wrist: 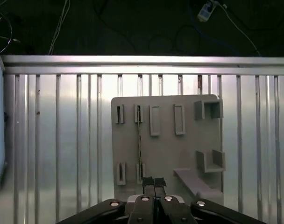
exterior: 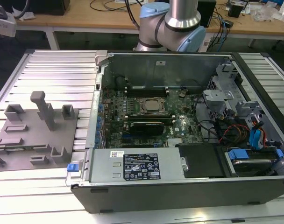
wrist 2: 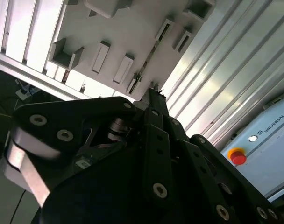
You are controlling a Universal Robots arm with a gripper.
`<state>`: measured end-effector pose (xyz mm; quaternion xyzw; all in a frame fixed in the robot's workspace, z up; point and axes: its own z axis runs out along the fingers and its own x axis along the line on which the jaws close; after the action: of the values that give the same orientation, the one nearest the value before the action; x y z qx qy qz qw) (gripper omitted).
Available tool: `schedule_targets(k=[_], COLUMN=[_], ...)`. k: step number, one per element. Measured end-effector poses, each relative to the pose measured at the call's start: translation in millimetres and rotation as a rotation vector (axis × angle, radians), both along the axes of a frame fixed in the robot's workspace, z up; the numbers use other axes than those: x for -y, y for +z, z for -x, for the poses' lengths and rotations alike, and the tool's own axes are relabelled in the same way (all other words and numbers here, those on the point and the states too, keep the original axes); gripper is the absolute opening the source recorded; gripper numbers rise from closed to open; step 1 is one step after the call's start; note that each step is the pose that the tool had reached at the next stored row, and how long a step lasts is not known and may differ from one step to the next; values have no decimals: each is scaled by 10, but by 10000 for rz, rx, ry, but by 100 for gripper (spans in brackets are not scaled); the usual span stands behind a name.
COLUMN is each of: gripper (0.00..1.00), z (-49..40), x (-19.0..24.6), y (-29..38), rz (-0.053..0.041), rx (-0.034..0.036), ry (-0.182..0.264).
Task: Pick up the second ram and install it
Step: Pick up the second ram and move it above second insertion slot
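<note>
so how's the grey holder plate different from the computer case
The grey holder plate is flat, pale and low, with only small brackets and a post; the computer case is a deep dark box. The plate's slots are mostly bare, with one thin ram stick on edge, while the case is packed with motherboard and cables. Both lie on the ribbed metal table.

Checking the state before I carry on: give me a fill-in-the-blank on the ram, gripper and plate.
1. The ram stands on ___ in slots of the grey plate.
2. The gripper, above the plate near the ram, is ___ and holds nothing.
3. In the exterior view, the plate lies to the ___ of the open case.

Missing words: edge; shut; left.
</note>
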<state>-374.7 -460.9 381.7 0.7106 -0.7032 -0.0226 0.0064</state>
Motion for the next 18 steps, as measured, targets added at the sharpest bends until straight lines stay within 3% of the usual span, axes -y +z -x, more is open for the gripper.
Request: schedule_targets(k=[5, 9, 10, 14, 18], gripper=[11, 30, 30, 30, 30], z=[0, 0, 0, 0, 0], x=[0, 0, 0, 0, 0], y=[0, -1, -2, -5, -112], rz=[0, 0, -1, 0, 0], rx=[0, 1, 2, 0, 0], ry=[18, 37, 345, 389, 389])
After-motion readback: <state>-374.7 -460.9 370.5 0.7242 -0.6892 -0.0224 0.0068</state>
